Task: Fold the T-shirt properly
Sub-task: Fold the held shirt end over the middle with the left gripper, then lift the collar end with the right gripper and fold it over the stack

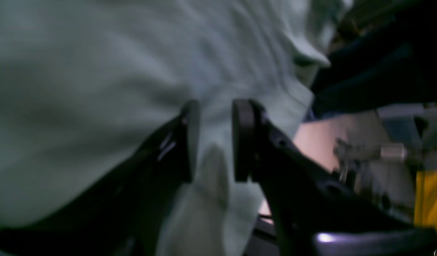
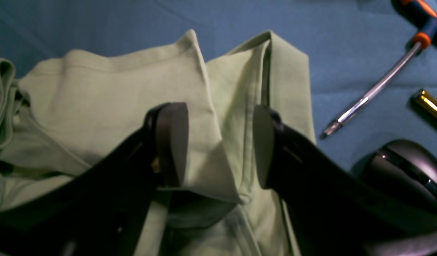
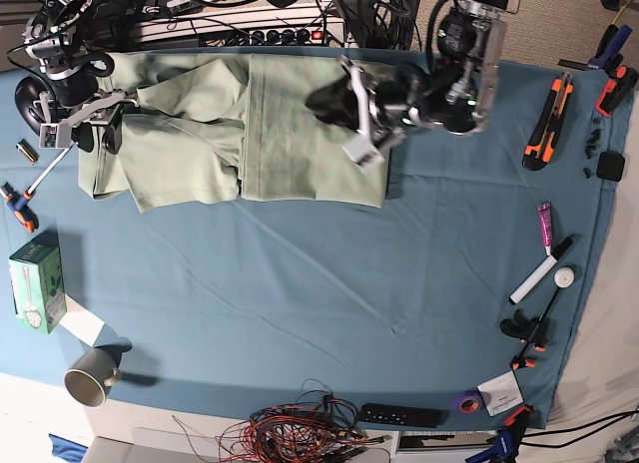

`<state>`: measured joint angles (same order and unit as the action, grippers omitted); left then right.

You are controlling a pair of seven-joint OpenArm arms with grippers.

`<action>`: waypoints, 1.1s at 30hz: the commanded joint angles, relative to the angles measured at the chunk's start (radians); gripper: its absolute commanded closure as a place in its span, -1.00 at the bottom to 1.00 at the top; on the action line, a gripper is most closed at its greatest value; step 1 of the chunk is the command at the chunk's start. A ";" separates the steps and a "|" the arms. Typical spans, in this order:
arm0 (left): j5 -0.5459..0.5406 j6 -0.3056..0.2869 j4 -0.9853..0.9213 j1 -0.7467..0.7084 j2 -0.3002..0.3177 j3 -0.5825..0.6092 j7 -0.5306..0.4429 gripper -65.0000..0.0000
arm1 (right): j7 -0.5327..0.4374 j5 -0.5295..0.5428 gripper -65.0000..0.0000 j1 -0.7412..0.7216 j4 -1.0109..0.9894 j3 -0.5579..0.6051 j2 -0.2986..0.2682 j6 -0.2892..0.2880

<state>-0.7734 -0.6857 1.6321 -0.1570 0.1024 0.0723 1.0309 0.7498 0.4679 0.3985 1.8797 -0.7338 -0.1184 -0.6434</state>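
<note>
The pale sage-green T-shirt (image 3: 290, 154) lies spread along the far edge of the teal-blue tablecloth (image 3: 329, 283), with its left part doubled over. My left gripper (image 1: 216, 140) is partly open over the shirt (image 1: 97, 89), with nothing between its fingers. In the base view it (image 3: 351, 104) is blurred over the shirt's right part. My right gripper (image 2: 220, 142) is open, its fingers above the shirt (image 2: 108, 89) with nothing between them. In the base view it (image 3: 108, 124) is at the shirt's left end.
A screwdriver (image 2: 371, 92), a gold cylinder (image 2: 428, 106) and a black round object (image 2: 403, 167) lie beside the right gripper. A green box (image 3: 37, 281) and mug (image 3: 90, 375) sit at left; a cutter (image 3: 547, 124), marker (image 3: 534, 276), remote (image 3: 402, 415) and cables (image 3: 300, 433) elsewhere.
</note>
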 commanded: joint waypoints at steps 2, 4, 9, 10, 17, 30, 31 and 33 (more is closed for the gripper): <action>-0.057 -0.011 0.016 0.010 0.001 -0.050 0.007 0.46 | -0.037 -0.033 0.10 -0.002 0.017 -0.007 -0.018 0.005; -0.090 -0.012 0.016 0.010 0.002 -0.095 0.034 0.46 | -0.040 -0.086 0.02 -0.002 0.017 -0.007 -0.034 0.005; -0.125 -0.012 0.016 0.010 0.051 -0.121 0.043 0.46 | -0.044 -0.162 -0.18 -0.002 0.016 -0.007 -0.105 0.113; -0.125 -0.012 0.016 0.010 0.060 -0.121 0.043 0.46 | -0.043 -0.172 -0.18 -0.002 0.016 -0.007 -0.116 0.152; -0.124 -0.012 0.016 0.010 0.077 -0.121 0.042 0.46 | 0.074 -0.057 -0.18 -0.002 0.008 -0.008 -0.151 0.177; -0.120 -0.012 0.016 0.010 0.078 -0.121 0.042 0.46 | 0.243 0.280 -0.18 -0.120 -0.303 -0.081 -0.229 0.029; -0.120 -0.012 0.016 0.010 0.078 -0.121 0.042 0.46 | 0.259 0.310 -0.18 -0.128 -0.330 -0.085 -0.240 0.020; -0.120 -0.012 0.016 0.010 0.078 -0.121 0.042 0.46 | 0.284 0.358 -0.18 -0.136 -0.386 -0.084 -0.260 0.000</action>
<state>-0.8761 -0.6895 1.6321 -0.1570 0.1757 -0.0471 1.0847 1.0515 0.8097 0.2676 1.4761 -0.8116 -0.3546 -0.6365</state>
